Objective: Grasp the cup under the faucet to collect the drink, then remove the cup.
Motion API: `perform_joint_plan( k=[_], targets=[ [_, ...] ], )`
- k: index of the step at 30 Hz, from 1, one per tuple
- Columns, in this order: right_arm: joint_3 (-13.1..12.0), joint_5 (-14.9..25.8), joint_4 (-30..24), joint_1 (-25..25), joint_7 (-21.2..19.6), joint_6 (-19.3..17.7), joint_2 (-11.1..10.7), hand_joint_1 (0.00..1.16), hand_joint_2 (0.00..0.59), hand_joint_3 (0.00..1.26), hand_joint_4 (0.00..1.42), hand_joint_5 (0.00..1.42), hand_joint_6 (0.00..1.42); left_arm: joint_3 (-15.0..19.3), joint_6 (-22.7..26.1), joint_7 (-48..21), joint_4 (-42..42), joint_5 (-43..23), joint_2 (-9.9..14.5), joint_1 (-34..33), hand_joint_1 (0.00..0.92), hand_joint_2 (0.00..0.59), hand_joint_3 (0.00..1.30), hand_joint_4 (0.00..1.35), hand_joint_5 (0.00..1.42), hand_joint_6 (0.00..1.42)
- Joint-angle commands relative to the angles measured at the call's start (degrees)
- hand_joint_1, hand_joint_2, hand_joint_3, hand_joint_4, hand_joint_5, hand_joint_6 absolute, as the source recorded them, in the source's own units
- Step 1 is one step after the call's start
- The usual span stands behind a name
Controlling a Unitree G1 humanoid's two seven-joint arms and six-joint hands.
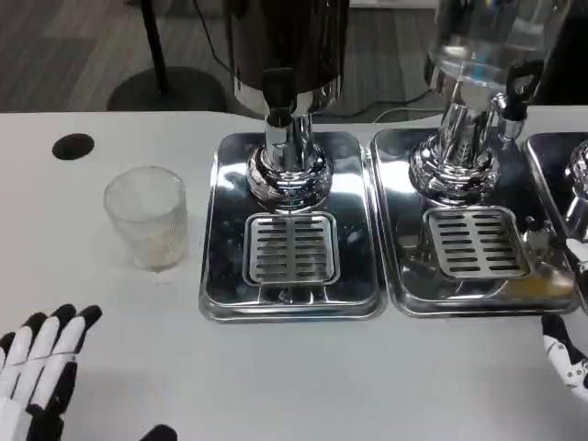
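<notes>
Clearly the ribbed clear plastic cup (pixel 147 217) stands upright on the white table (pixel 303 377), beyond the left hand (pixel 39 372) and slightly to its right, well apart from it. That hand is far nearer than the right hand (pixel 571 354), whose fingers cannot be made out. The left fingers lie spread, holding nothing. The cup looks empty, just left of the drip tray (pixel 292 241) beneath the faucet (pixel 278 101).

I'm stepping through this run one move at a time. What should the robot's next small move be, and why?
Probably reach the left hand forward toward the clear ribbed cup. The cup stands upright on the white table, left of the dispenser tray and not yet on the drip grate under the faucet. The left hand lies open just below it, holding nothing.
</notes>
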Motion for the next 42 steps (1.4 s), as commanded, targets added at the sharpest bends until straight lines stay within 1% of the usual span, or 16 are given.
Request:
perform_joint_plan(
  k=[1, 4, 7, 8, 11, 13, 15, 18, 19, 21, 26, 29, 32, 34, 35, 42],
  targets=[
    [-0.2, 0.42, 0.26, -0.71, 0.39, 0.8, -0.12, 0.62, 0.461, 0.14, 0.13, 0.07, 0.03, 1.42, -1.09, -0.44, 1.49, -4.36, -0.23, -0.08, 0.062, 0.091, 0.07, 0.0, 0.0, 0.0],
    [-0.08, 0.36, 0.23, -0.83, 0.41, 1.02, -0.09, 0.62, 0.461, 0.14, 0.13, 0.07, 0.03, 1.96, -2.04, -1.49, 2.61, -8.28, -0.38, -0.39, 0.067, 0.087, 0.05, 0.0, 0.0, 0.0],
    [-0.03, 0.43, 0.15, -0.94, 0.47, 1.24, -0.02, 0.62, 0.461, 0.14, 0.14, 0.07, 0.03, 2.67, -2.94, -4.05, 5.47, -15.31, -0.45, -1.68, 0.089, 0.067, 0.01, 0.0, 0.0, 0.0],
    [-0.01, 0.46, 0.12, -0.97, 0.48, 1.3, -0.01, 0.62, 0.461, 0.14, 0.14, 0.07, 0.03, 3.03, -3.45, -5.6, 7.13, -18.95, -0.3, -2.52, 0.096, 0.06, 0.0, 0.0, 0.0, 0.0],
    [-0.01, 0.5, 0.04, -0.96, 0.52, 1.51, 0.02, 0.62, 0.461, 0.14, 0.14, 0.07, 0.03, 3.71, -4.55, -8.19, 9.53, -23.83, -0.12, -3.73, 0.138, 0.049, 0.0, 0.0, 0.01, 0.01],
    [-0.09, 0.61, 0.15, -0.93, 0.54, 1.61, 0.05, 0.62, 0.461, 0.14, 0.14, 0.07, 0.03, 4.29, -4.96, -11.8, 12.32, -29.96, 0.05, -5.57, 0.167, 0.041, 0.0, 0.0, 0.01, 0.03],
    [-0.16, 0.75, 0.28, -0.88, 0.53, 1.73, 0.08, 0.62, 0.461, 0.14, 0.14, 0.07, 0.03, 4.81, -5.39, -13.96, 13.75, -32.88, -0.03, -6.49, 0.18, 0.037, 0.0, 0.0, 0.02, 0.05],
    [-0.1, 0.78, 0.32, -0.94, 0.55, 1.9, 0.01, 0.62, 0.461, 0.14, 0.14, 0.07, 0.03, 5.57, -5.28, -17.47, 16.28, -38.18, -0.55, -8.47, 0.229, 0.028, 0.0, 0.0, 0.04, 0.09],
    [-0.09, 0.79, 0.33, -0.97, 0.55, 1.94, -0.01, 0.62, 0.461, 0.14, 0.14, 0.07, 0.03, 5.86, -4.98, -19.19, 17.71, -41.4, -0.93, -9.78, 0.249, 0.028, 0.0, 0.0, 0.04, 0.1],
    [-0.24, 0.94, 0.24, -1.23, 0.73, 2.13, -0.11, 0.62, 0.461, 0.14, 0.14, 0.07, 0.03, 6.38, -4.85, -21.53, 19.46, -45.05, -1.44, -11.31, 0.272, 0.028, 0.0, 0.0, 0.06, 0.11],
    [-0.33, 1.07, 0.12, -1.6, 0.97, 2.38, -0.27, 0.62, 0.461, 0.14, 0.14, 0.07, 0.03, 7.7, -4.21, -24.76, 21.01, -48.97, -2.39, -14.01, 0.326, 0.012, 0.0, 0.0, 0.07, 0.13],
    [-0.33, 1.14, 0.15, -1.83, 1.02, 2.5, -0.26, 0.62, 0.461, 0.14, 0.15, 0.07, 0.03, 8.48, -3.66, -25.99, 21.22, -49.92, -2.91, -14.97, 0.371, 0.007, 0.0, 0.0, 0.08, 0.14],
    [-0.3, 1.17, 0.2, -1.98, 1.07, 2.65, -0.26, 0.62, 0.461, 0.14, 0.15, 0.07, 0.03, 9.25, -2.39, -26.96, 21.13, -50.24, -2.71, -16.5, 0.461, 0.015, 0.0, 0.0, 0.09, 0.15],
    [-0.3, 1.2, 0.32, -2.04, 1.1, 2.76, -0.21, 0.62, 0.461, 0.14, 0.15, 0.07, 0.03, 9.8, -1.5, -27.54, 21.54, -50.32, -2.29, -17.9, 0.541, 0.022, 0.0, 0.0, 0.08, 0.14],
    [-0.32, 1.25, 0.37, -2.05, 1.12, 2.8, -0.19, 0.62, 0.461, 0.15, 0.15, 0.07, 0.03, 10.06, -1.16, -27.82, 21.87, -50.4, -2.12, -18.56, 0.562, 0.025, 0.0, 0.0, 0.08, 0.14],
    [-0.22, 1.41, 0.18, -1.96, 1.21, 2.88, -0.17, 0.62, 0.461, 0.15, 0.15, 0.07, 0.03, 11.67, 0.52, -29.39, 25.77, -50.1, -1.0, -23.53, 0.578, 0.019, 0.0, 0.0, 0.08, 0.13]
  ],
)
